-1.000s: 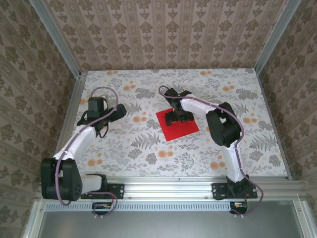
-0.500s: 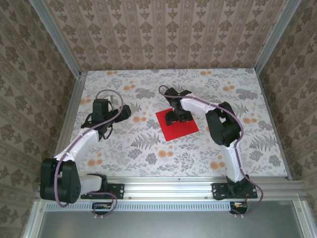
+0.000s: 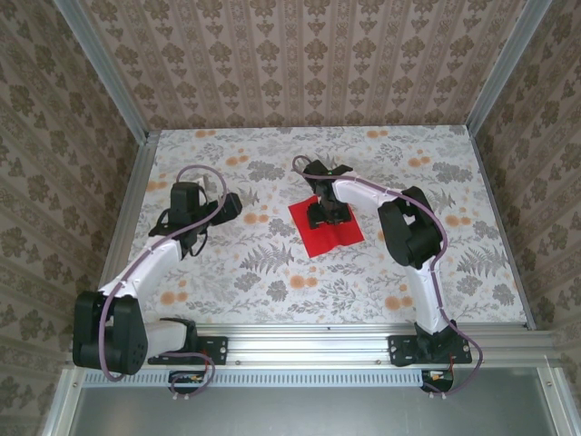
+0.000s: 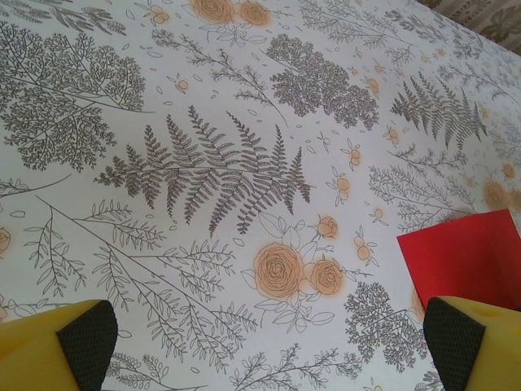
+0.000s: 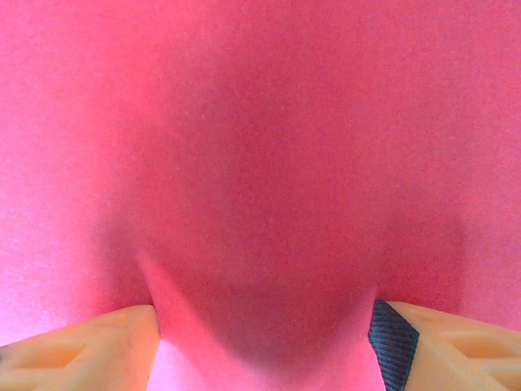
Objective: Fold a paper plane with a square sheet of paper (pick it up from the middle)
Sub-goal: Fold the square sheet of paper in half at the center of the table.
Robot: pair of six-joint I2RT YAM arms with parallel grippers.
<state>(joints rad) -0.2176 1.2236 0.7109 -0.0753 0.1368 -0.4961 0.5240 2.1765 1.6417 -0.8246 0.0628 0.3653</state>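
Note:
The square sheet of paper (image 3: 329, 240) is bright red and lies buckled on the flowered table (image 3: 272, 272), right of centre. My right gripper (image 3: 329, 216) points straight down on the sheet's middle. In the right wrist view its fingers (image 5: 98, 346) are still apart, pressing on the red paper (image 5: 260, 147), which humps up between them around the right gripper (image 5: 264, 346). My left gripper (image 3: 229, 206) hovers left of the sheet, open and empty. In the left wrist view a corner of the sheet (image 4: 464, 257) shows beyond the left gripper (image 4: 270, 338). The paper plane is not yet folded.
Patterned walls with metal posts (image 3: 136, 136) enclose the table on three sides. A metal rail (image 3: 309, 334) carrying the arm bases runs along the near edge. The right arm's elbow (image 3: 413, 227) stands just right of the sheet.
The right jaws have narrowed on the sheet, and the paper has drawn in slightly beneath them. The left arm has moved a little right, toward the sheet, with its gripper still open.

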